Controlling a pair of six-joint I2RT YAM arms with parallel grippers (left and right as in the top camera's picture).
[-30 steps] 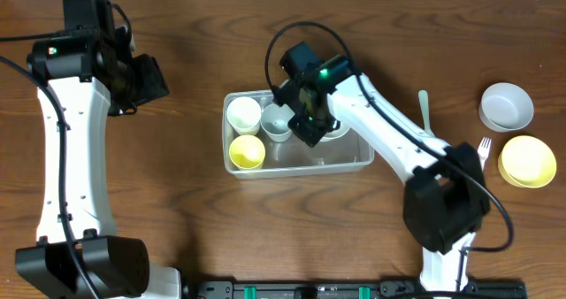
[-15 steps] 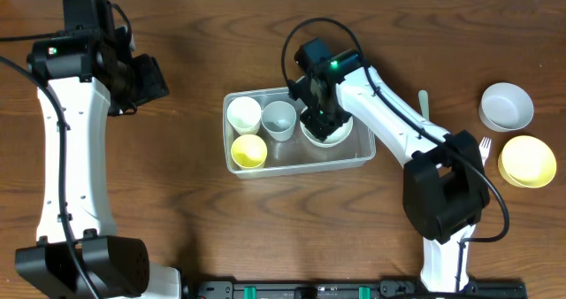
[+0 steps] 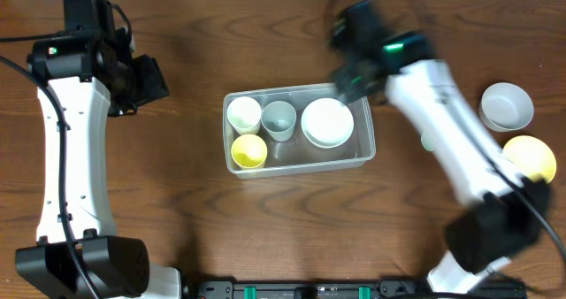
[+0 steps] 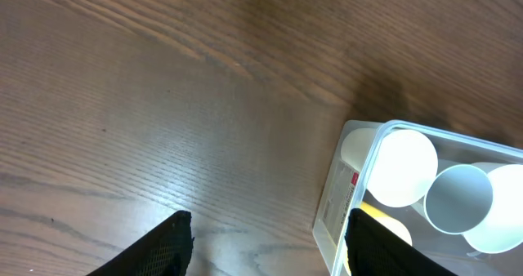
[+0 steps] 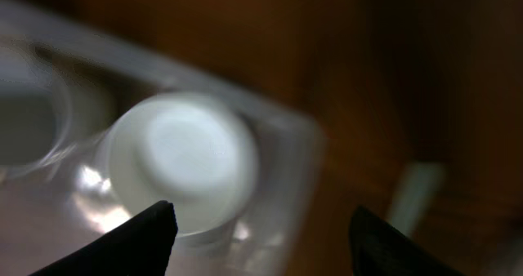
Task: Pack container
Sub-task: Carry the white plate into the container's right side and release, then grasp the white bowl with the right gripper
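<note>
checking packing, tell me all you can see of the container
The container is a clear plastic bin, rectangular with rounded corners and a rim, flat on the table. Inside: white cup, grey cup, yellow cup at left, white bowl at right. A label shows on its left end.

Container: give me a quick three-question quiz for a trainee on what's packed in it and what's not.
1. True or false: the white bowl sits inside the container.
2. Which of these lies outside the container? A red bowl; B yellow bowl; C blue bowl.
3. How many cups stand in the container?
Key: 1 true; 2 B; 3 three.
</note>
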